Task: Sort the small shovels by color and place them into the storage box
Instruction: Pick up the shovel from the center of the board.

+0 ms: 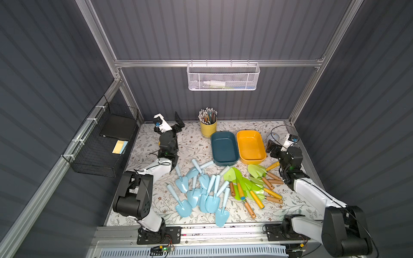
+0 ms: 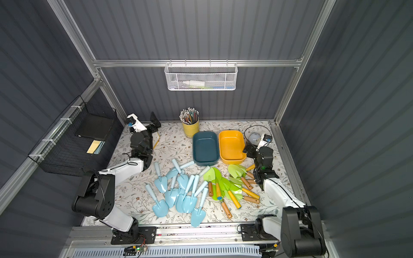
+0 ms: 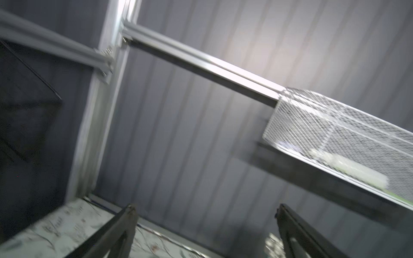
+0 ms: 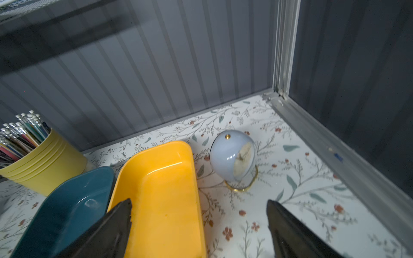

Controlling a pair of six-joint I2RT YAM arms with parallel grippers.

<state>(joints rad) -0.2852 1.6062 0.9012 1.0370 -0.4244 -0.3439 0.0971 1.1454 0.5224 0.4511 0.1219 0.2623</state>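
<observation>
1. Surface: the bench (image 1: 190, 143) has a floral-print cover, with grey ribbed walls at the rear and on both sides.
2. Blue lot: the pale blue shovels (image 1: 201, 189) lie in a loose, overlapping heap at front centre of the bench. Most blades point toward the front edge and most handles toward the rear. One lies a little apart, nearest the front edge.
3. Green lot: the green shovels (image 1: 252, 181) form a second heap just right of the blue one, and the two heaps touch. They have lime blades and brown or yellow wooden handles, mostly angled to the front right.
4. Containers: the teal storage box (image 1: 224, 147) and the orange storage box (image 1: 251, 145) stand side by side behind the heaps, teal on the left. Every shovel lies on the bench, outside both boxes.
5. Left arm: the left tool (image 3: 205, 225) is raised over the rear left corner. Its jaws are wide apart with nothing between them. The wrist view is blurred and faces the rear wall and the white mesh basket (image 3: 335, 138).
6. Right arm: the right tool (image 4: 199, 214) sits just right of the orange storage box, jaws wide and empty. A pale blue desk clock (image 4: 232, 156) stands ahead of it.
7. Other: a yellow pencil cup (image 1: 208, 129) full of pencils (image 1: 207, 115) stands behind the teal storage box. A black wire basket (image 1: 105, 145) hangs on the left wall.
</observation>
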